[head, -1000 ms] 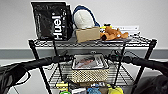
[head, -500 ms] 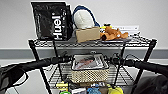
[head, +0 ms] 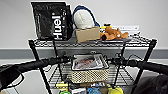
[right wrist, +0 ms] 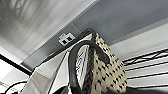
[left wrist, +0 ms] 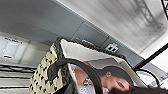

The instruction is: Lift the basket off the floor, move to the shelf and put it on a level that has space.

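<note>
Slim black arms (head: 32, 64), thin cables

We saw the basket (head: 90, 69) on the shelf's (head: 37, 62) second level (head: 120, 77), below the box (head: 87, 34).

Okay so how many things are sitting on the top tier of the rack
4 that I can make out: a black bag at the left, a white and blue helmet-like thing behind a cardboard box, and an orange plush toy at the right. More may be hidden behind them.

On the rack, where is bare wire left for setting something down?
The second tier shows bare wire either side of the basket, out to the poles. The top tier is crowded: black bag, cardboard box, plush toy.
</note>
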Motion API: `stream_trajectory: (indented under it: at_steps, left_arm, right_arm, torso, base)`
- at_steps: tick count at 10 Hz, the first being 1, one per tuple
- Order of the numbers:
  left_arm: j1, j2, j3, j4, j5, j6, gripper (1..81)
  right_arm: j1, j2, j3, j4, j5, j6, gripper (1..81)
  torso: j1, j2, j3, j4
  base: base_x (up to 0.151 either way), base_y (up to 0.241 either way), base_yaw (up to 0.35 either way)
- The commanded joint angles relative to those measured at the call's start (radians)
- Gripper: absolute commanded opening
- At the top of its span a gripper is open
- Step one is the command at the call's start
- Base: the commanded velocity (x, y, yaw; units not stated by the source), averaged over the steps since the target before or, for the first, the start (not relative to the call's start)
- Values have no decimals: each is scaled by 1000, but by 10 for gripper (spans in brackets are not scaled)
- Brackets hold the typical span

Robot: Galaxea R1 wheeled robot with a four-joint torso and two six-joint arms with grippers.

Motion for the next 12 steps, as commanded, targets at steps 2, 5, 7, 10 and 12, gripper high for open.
stream_trajectory:
  at_steps: [2, 5, 7, 10, 12]
  left_arm:
    - [-181, -55, 55, -1, 0, 1, 811]
    - [-166, -187, 231, 10, -4, 0, 811]
    - [-144, -277, 336, 8, -12, 0, 811]
    - [-83, -403, 504, 10, -50, 4, 811]
    - [-41, -499, 615, 11, -83, 6, 811]
  right_arm:
    - [180, -52, 71, 9, 13, 13, 811]
    - [143, -165, 220, 9, 34, 22, 811]
    - [104, -247, 322, 9, 71, 28, 811]
    - [46, -385, 503, 9, 123, 30, 811]
    - [-14, -480, 615, 17, 181, 30, 811]
  torso:
    - [0, 0, 0, 0]
    - [0, 0, 0, 0]
    - [0, 0, 0, 0]
    - [0, 0, 0, 0]
    - [0, 0, 0, 0]
  base:
    - [0, 0, 0]
    - [0, 0, 0]
    - [0, 0, 0]
    - [0, 0, 0]
    - [0, 0, 0]
